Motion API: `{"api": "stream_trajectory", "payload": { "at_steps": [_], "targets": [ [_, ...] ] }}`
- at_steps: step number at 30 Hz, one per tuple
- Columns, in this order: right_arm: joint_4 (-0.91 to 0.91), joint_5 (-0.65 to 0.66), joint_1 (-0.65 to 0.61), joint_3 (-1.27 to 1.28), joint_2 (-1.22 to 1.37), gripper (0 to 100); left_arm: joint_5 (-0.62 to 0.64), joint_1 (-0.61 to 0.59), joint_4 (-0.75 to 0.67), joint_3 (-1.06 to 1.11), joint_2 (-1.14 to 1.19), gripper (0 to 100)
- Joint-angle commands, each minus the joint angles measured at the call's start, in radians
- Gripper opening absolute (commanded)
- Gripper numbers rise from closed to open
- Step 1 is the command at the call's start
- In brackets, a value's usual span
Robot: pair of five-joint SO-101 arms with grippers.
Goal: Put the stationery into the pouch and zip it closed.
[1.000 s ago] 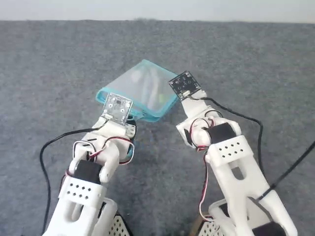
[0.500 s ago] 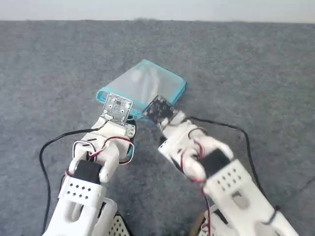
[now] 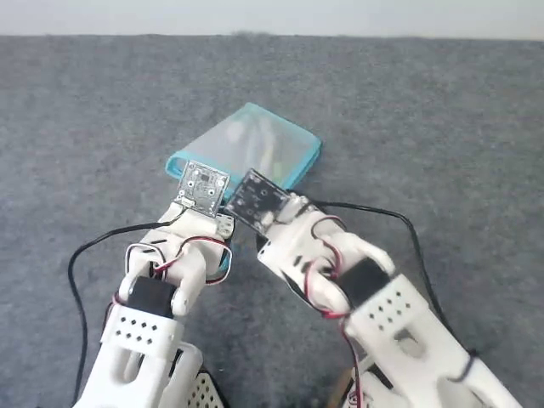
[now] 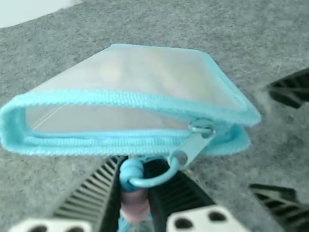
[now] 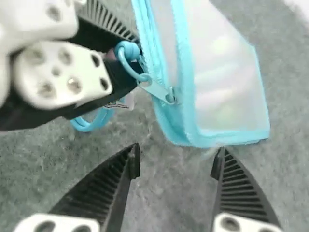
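Stationery (image 3: pixel 269 151) is hard to make out: just pale green/yellow smudges thru the hazy wall of the pouch (image 3: pixel 251 146), no single item to tell apart. Pouch is teal-trimmed and lies on the grey table (image 3: pixel 425 127), just ahead of both arms. Left end effector (image 4: pixel 135 186) is narrow, pinching the teal zip ring (image 4: pixel 141 177). Pull tab (image 4: pixel 189 146) runs from the ring to the slider (image 4: pixel 203 128), near one end of the zip edge. Right end effector (image 5: pixel 176 157) is wide w/ nothing in it, pouch corner just off its tips; touching or not, can't tell. In high view each arm's wrist covers its own tips.
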Motion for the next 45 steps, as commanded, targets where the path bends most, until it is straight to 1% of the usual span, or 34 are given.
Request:
{"api": "stream_trajectory", "payload": {
  "at_steps": [1,5,10,15,17,20,21,22,25,26,33,36,39,42,45],
  "targets": [
    [-0.061,0.051,-0.007,-0.078,0.116,24.1,0.008,-0.006,-0.012,-0.007,-0.008,1],
    [-0.077,0.051,-0.001,-0.144,0.185,24.1,0.008,-0.014,-0.011,-0.007,-0.006,1],
    [-0.081,0.049,0.004,-0.203,0.214,24.0,0.008,0.032,-0.006,-0.002,-0.006,1],
    [-0.101,0.049,0.008,-0.206,0.222,23.3,0.008,0.049,-0.009,0.012,-0.006,1],
    [-0.113,0.051,0.010,-0.192,0.222,17.8,0.008,0.046,-0.009,0.012,-0.006,1],
    [-0.119,0.051,0.013,-0.184,0.222,0.8,0.008,0.049,-0.008,0.015,-0.006,1],
    [-0.119,0.048,0.022,-0.184,0.222,0.2,0.008,0.049,-0.008,0.016,-0.008,1],
    [-0.117,0.035,0.033,-0.184,0.222,2.8,0.008,0.049,-0.008,0.016,-0.008,1],
    [-0.116,-0.029,0.081,-0.184,0.222,0.3,0.008,0.043,-0.009,0.016,-0.008,1],
    [-0.113,-0.034,0.097,-0.184,0.222,1.1,0.008,0.043,-0.009,0.016,-0.008,1],
    [-0.111,-0.029,0.180,-0.120,0.222,0.7,0.008,0.040,-0.012,0.016,-0.008,1],
    [-0.111,0.014,0.209,-0.074,0.211,0.7,0.009,0.032,-0.012,0.016,-0.008,1],
    [-0.111,0.021,0.248,-0.048,0.211,0.7,0.012,-0.018,-0.015,0.013,-0.012,1],
    [-0.111,0.023,0.274,-0.034,0.209,0.7,0.014,-0.069,-0.048,0.015,-0.006,1],
    [-0.111,0.023,0.282,-0.025,0.209,0.7,0.014,-0.077,-0.052,0.016,-0.006,1]
  ]
}}
